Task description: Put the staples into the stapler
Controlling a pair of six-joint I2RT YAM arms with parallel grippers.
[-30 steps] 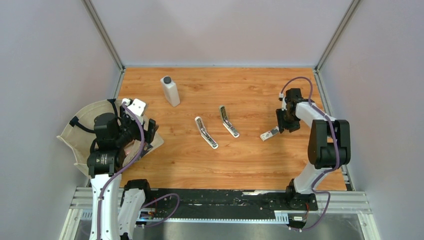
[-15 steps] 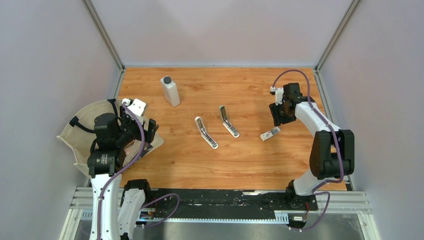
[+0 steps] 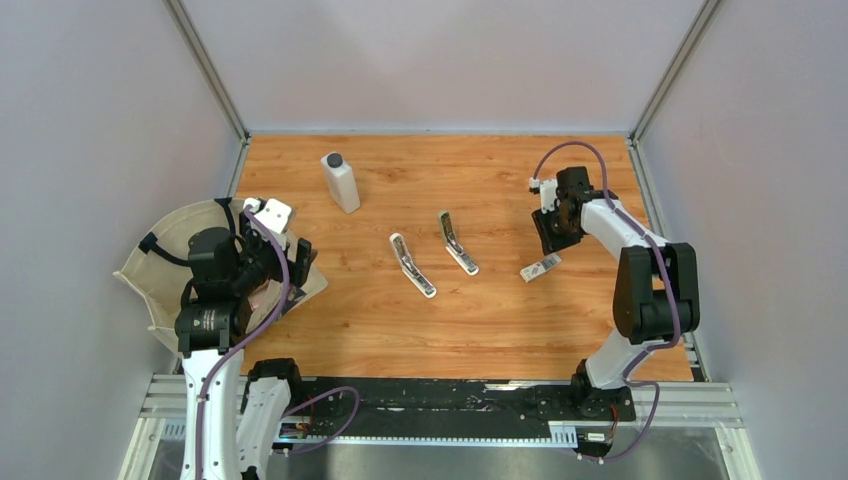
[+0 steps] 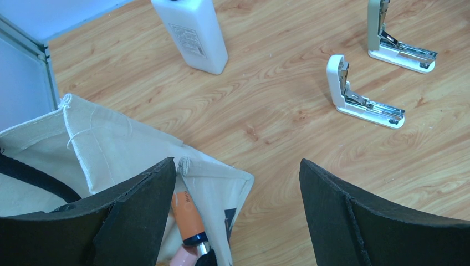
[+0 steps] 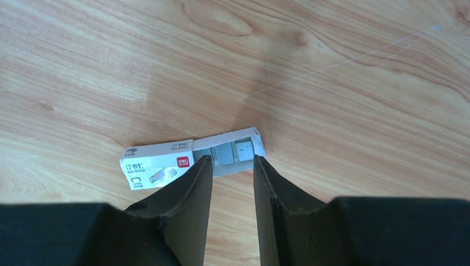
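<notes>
Right wrist view is showing the right gripper (image 5: 231, 162) hovering over the wood table (image 5: 343, 83), jaws standing narrowly apart and gripping nothing. The staples (image 5: 183, 160) are lying mid-frame, drawer partly out. The left gripper (image 4: 238, 166) is gaping wide and empty at lower frame, over a canvas bag (image 4: 111, 144).

1. Bright, even, diffuse light fills all three views, with no harsh glare.
2. The wooden table (image 3: 500, 320) carries only faint, soft-edged shadows.
3. In the wrist views, the near black fingers (image 5: 183, 216) look slightly soft, while the wood grain is sharp.
</notes>
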